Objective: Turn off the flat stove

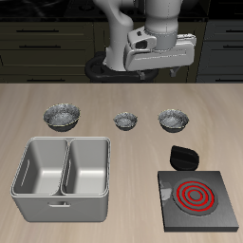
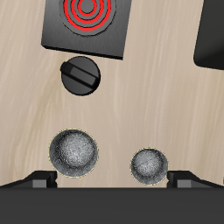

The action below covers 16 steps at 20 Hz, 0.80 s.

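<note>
The flat stove (image 1: 196, 198) is a dark grey slab with glowing red ring coils, close to the table's front edge. Its black rounded knob (image 1: 183, 156) sits on the table just behind the slab. In the wrist view the stove (image 2: 85, 24) shows red coils, and the knob (image 2: 80, 76) shows a raised bar across it. My gripper (image 1: 158, 73) hangs high above the back of the table, far from the stove. It is open and empty, and in the wrist view (image 2: 112, 182) its fingertips (image 2: 35, 182) stand wide apart.
A grey double-basin metal tub (image 1: 62, 171) stands beside the stove near the front edge. Three small metal bowls (image 1: 62, 116) (image 1: 125, 120) (image 1: 173, 119) stand in a row farther back; two show in the wrist view (image 2: 73, 151) (image 2: 149, 164).
</note>
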Motion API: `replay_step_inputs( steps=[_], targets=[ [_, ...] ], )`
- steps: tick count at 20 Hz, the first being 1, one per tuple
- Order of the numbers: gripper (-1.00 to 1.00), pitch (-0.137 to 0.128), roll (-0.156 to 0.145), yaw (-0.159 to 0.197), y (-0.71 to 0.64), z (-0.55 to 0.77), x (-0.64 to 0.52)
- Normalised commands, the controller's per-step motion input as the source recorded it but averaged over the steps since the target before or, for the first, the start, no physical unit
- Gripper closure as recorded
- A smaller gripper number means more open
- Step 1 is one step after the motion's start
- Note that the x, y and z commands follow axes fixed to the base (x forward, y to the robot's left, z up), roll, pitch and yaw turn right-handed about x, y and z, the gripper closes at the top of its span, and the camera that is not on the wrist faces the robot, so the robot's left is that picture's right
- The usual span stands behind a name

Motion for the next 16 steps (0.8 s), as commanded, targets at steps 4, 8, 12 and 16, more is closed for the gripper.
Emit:
replay_step_inputs(
  steps=[4, 8, 12, 16],
  targets=[
    [-1.0, 0.017, -0.015, 0.0, 0.23, 0.04, 0.27],
    [-1.0, -0.007, -0.01, 0.027, 0.14, 0.03, 0.14],
    [-1.0, -0.012, 0.012, 0.033, 0.19, 0.03, 0.14],
    [-1.0, 0.007, -0.008, 0.044, 0.14, -0.04, 0.14]
  ],
)
